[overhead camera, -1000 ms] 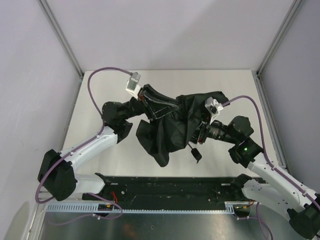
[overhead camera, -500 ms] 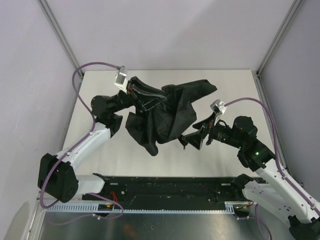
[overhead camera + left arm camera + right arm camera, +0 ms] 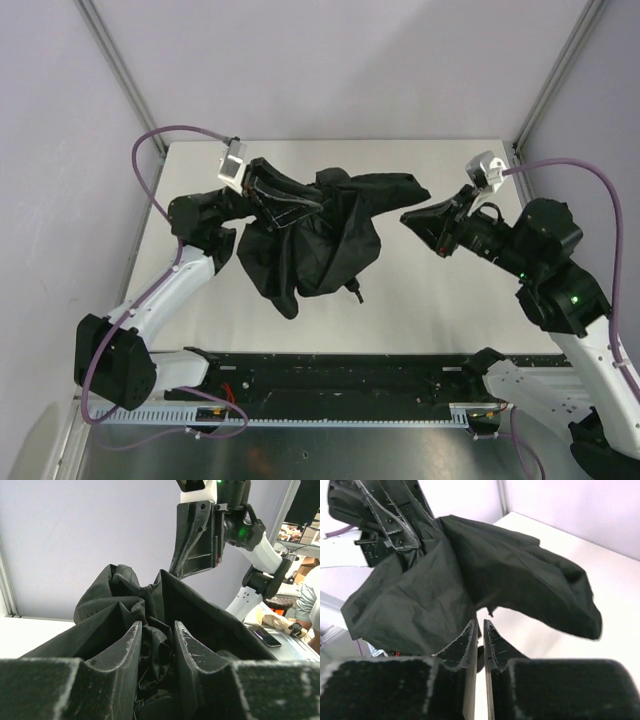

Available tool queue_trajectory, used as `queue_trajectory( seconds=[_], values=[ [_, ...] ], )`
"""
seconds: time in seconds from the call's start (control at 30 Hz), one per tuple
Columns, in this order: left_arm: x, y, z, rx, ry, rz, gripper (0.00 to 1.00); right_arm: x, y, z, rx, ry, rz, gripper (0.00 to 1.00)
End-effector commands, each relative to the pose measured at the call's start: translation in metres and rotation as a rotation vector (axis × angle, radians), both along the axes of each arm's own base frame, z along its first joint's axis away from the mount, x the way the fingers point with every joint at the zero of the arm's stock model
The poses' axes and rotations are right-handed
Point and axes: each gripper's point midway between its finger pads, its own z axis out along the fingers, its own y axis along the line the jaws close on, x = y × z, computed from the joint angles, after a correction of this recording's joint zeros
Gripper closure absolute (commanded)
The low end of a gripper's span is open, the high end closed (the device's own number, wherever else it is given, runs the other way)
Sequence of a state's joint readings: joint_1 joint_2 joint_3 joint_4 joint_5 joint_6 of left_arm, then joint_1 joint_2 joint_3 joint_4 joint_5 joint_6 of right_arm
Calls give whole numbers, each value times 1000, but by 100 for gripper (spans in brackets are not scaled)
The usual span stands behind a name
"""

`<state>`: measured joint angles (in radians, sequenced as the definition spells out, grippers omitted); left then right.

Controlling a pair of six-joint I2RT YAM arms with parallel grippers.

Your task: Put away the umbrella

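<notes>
The left gripper (image 3: 156, 635) clamps the umbrella (image 3: 320, 235), limp above the table (image 3: 430, 290), while the right gripper (image 3: 480, 627) sits pinched nearly closed, seemingly empty, just beside it; I'd open it wide before gathering the loose fabric.

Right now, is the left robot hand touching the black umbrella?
Touching. In the left wrist view, fabric of the umbrella is bunched between the two fingers of the left gripper and pressed against both.
</notes>
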<state>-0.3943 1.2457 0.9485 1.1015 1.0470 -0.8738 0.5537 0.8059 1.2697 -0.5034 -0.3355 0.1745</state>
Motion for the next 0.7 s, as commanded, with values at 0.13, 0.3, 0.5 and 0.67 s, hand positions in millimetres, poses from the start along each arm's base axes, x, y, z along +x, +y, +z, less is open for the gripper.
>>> queue_trajectory(
  seconds=[0.13, 0.3, 0.5, 0.67],
  values=[
    [-30, 6, 30, -77, -111, -47, 100, 10, 36, 15, 0, -81, 174, 98],
    [-39, 1, 31, -88, -113, -102, 100, 17, 52, 14, 10, -85, 237, 88],
    [-43, -3, 34, -87, -127, -132, 100, -8, 70, 6, 4, -63, 438, 68],
    [-44, -6, 39, -91, -141, -153, 100, -23, 79, -4, -15, -32, 526, 19]
  ],
)
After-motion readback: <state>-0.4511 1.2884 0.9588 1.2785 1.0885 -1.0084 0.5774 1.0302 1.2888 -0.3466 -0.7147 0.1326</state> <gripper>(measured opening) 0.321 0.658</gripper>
